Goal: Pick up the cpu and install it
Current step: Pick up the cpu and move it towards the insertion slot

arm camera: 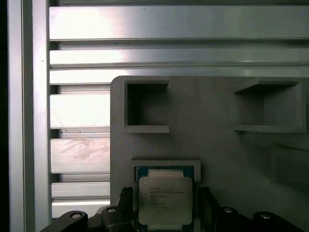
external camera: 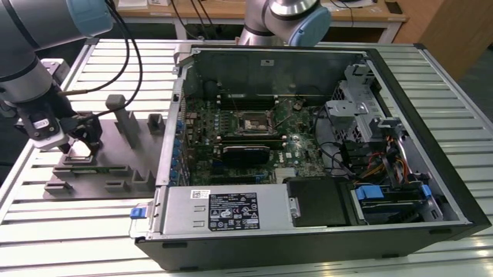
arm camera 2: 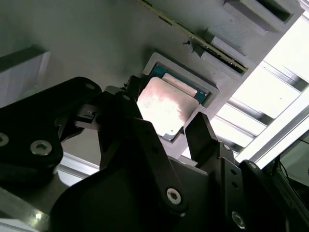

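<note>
exterior view: my gripper point(external camera: 81, 141) hangs low over the grey fixture point(external camera: 115, 167). second wrist view: jaws apart, straddling the cpu point(arm camera 2: 166, 104), holding nothing. first wrist view: it sits in its pocket point(arm camera: 165, 163). light, stiff, likely delicate, so grip the side edges.

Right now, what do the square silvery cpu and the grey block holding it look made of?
The square silvery cpu: metal top, satin finish, judging by its broad soft sheen; greenish rim looks like circuit board. The grey block: probably plastic, matte, evenly dull with no glints.

Slatted aluminium table point(external camera: 62, 231), wooden desk point(external camera: 216, 12) behind
</note>
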Robot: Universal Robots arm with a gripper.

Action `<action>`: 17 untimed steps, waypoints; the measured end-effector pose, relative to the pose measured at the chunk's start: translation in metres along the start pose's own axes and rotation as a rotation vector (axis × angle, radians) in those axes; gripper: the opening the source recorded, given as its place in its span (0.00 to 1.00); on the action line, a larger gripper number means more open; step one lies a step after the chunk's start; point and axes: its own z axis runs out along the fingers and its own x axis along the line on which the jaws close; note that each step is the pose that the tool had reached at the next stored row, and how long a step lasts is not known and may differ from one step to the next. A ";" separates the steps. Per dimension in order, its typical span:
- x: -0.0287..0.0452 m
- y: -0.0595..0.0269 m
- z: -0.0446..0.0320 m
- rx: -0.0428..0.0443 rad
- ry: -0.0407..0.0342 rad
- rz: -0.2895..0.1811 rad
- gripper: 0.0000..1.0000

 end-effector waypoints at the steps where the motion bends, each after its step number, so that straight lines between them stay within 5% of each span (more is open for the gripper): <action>1: 0.0000 0.0000 0.0001 -0.0001 0.0001 -0.006 0.65; 13: -0.0001 0.0000 0.0002 -0.0004 0.0002 -0.016 0.65; 17: 0.0000 -0.0001 0.0001 -0.0003 0.0005 -0.016 0.57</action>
